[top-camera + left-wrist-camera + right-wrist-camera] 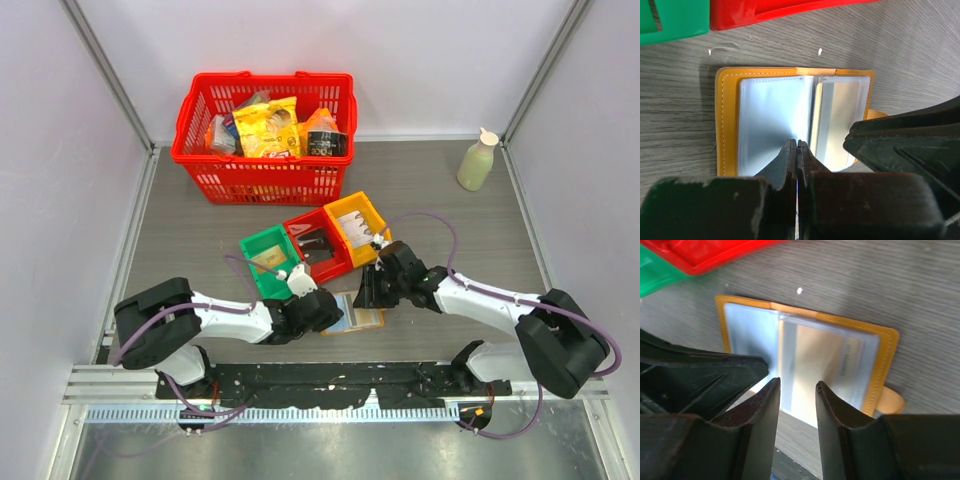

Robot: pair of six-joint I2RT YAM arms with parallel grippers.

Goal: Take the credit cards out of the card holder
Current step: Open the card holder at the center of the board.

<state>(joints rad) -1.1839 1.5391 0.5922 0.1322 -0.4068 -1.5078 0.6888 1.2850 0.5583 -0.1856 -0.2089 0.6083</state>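
The card holder (356, 313) lies open and flat on the table, tan-orange with bluish clear sleeves; it also shows in the left wrist view (727, 120) and the right wrist view (886, 347). A pale cream credit card (815, 360) sits inside the right-hand sleeve and also shows in the left wrist view (837, 115). My left gripper (797, 144) is shut, its tips resting at the near edge of the left sleeve (770, 115). My right gripper (797, 385) is open, its fingers over the sleeve with the card. The two grippers (325, 310) (368, 290) sit close together.
A green bin (268, 258), a red bin (318, 245) and a yellow-orange bin (357, 225) stand just behind the holder. A red basket (262, 135) of groceries stands at the back. A pale green bottle (477, 160) stands at the back right.
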